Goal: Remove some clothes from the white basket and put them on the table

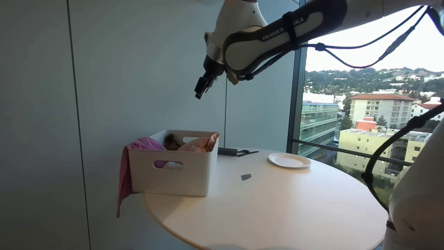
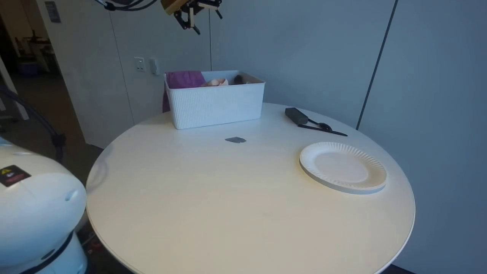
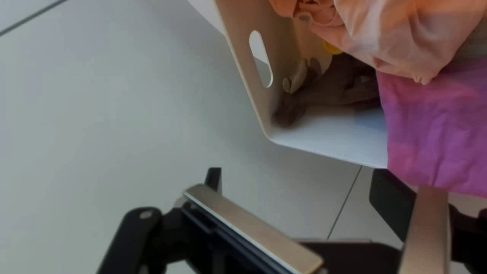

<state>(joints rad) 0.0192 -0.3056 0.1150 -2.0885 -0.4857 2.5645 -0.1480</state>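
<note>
A: Where is the purple cloth (image 2: 185,80)?
B: Draped over the rim of the white basket (image 2: 217,107), lower than the spread end effector (image 2: 208,23). Probably light and soft; pinch its fold there.

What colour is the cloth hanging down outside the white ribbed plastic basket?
The hanging cloth is pinkish purple; the wrist view shows it best.

"FRANKA" read in white on arm (image 1: 256,43); second word partly covered by strap (image 1: 290,29), ending "KA" made out. Warning triangle (image 2: 5,171) seen on label (image 2: 18,175), low on arm; wall plaque (image 2: 52,11) too small to be read.
</note>
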